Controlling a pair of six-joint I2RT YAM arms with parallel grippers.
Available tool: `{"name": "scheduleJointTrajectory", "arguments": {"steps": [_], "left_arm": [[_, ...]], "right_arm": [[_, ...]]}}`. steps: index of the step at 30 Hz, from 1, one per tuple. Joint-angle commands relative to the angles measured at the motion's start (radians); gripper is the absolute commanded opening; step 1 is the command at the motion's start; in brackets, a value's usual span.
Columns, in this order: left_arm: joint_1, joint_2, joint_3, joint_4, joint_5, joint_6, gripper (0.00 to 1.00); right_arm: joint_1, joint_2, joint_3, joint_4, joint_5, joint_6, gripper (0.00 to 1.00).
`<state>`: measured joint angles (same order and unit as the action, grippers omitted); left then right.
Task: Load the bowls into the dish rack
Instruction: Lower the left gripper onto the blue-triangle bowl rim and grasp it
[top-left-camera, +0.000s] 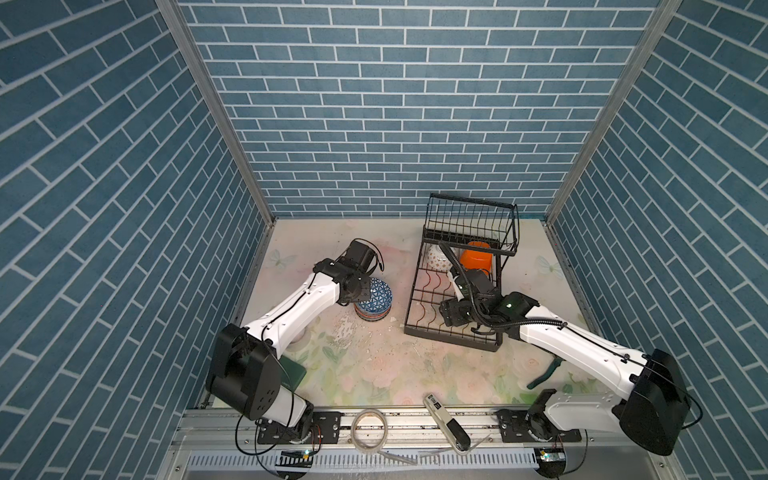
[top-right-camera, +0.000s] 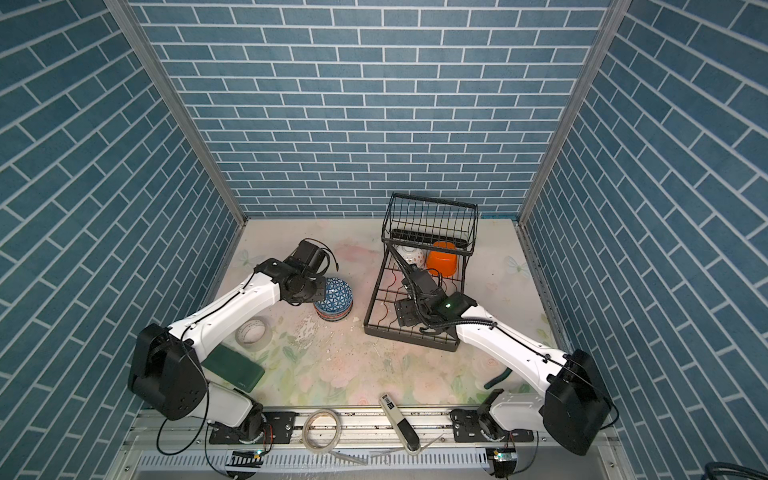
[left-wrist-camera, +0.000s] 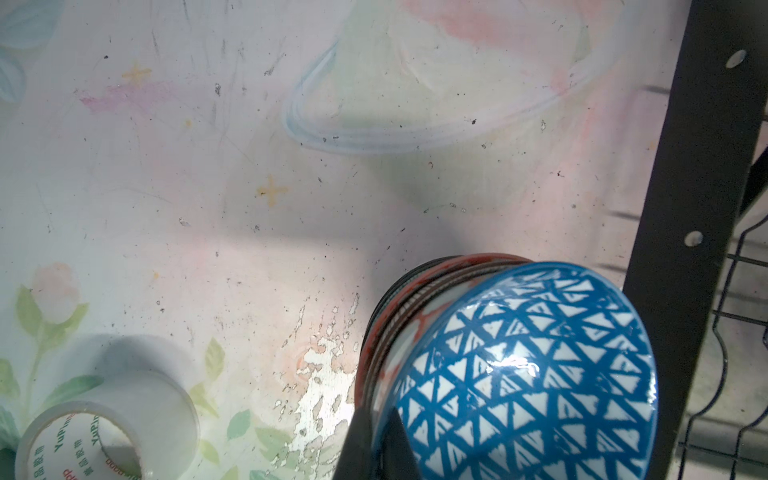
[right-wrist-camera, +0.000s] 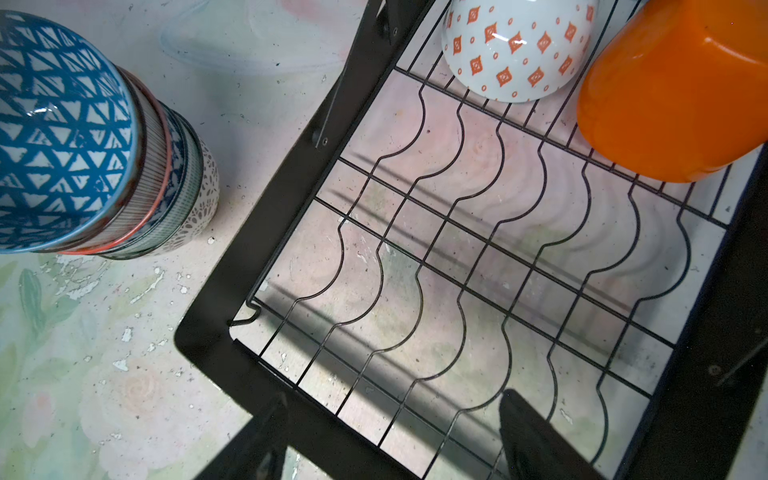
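A stack of several patterned bowls (top-left-camera: 374, 309) (right-wrist-camera: 166, 199) stands on the table left of the dish rack (top-left-camera: 451, 337) (top-right-camera: 409, 337). Topmost is a blue triangle-patterned bowl (top-left-camera: 380, 291) (left-wrist-camera: 540, 374). My left gripper (left-wrist-camera: 376, 436) (top-left-camera: 358, 291) is shut on its rim, one finger inside and one outside. My right gripper (right-wrist-camera: 395, 440) (top-left-camera: 455, 311) hangs open over the rack's lower wire tier, holding nothing. A white bowl with red-brown diamonds (right-wrist-camera: 515, 50) (top-left-camera: 439, 257) and an orange bowl (right-wrist-camera: 681, 91) (top-left-camera: 477, 262) lie at the rack's far end, under the raised basket.
A clear tape roll (left-wrist-camera: 104, 424) (top-right-camera: 251, 331) lies near the left arm, beside a dark green case (top-right-camera: 232, 370). Green-handled pliers (top-left-camera: 544, 376) sit under the right arm. Another tape ring (top-left-camera: 370, 423) and a white-and-black tool (top-left-camera: 444, 422) rest on the front rail.
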<state>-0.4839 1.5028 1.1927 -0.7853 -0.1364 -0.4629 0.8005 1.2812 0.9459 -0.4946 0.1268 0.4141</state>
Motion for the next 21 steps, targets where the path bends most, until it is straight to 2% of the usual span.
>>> {"name": "scheduleJointTrajectory", "arguments": {"steps": [1, 21], "left_arm": [[-0.002, 0.009, 0.024, -0.019, 0.026, 0.015, 0.02], [-0.003, -0.069, 0.014, 0.024, 0.066, 0.015, 0.0]], "right_arm": [[0.005, 0.007, 0.015, -0.018, 0.011, 0.002, 0.8], [0.005, 0.015, 0.014, -0.016, 0.003, 0.003, 0.8]]}}
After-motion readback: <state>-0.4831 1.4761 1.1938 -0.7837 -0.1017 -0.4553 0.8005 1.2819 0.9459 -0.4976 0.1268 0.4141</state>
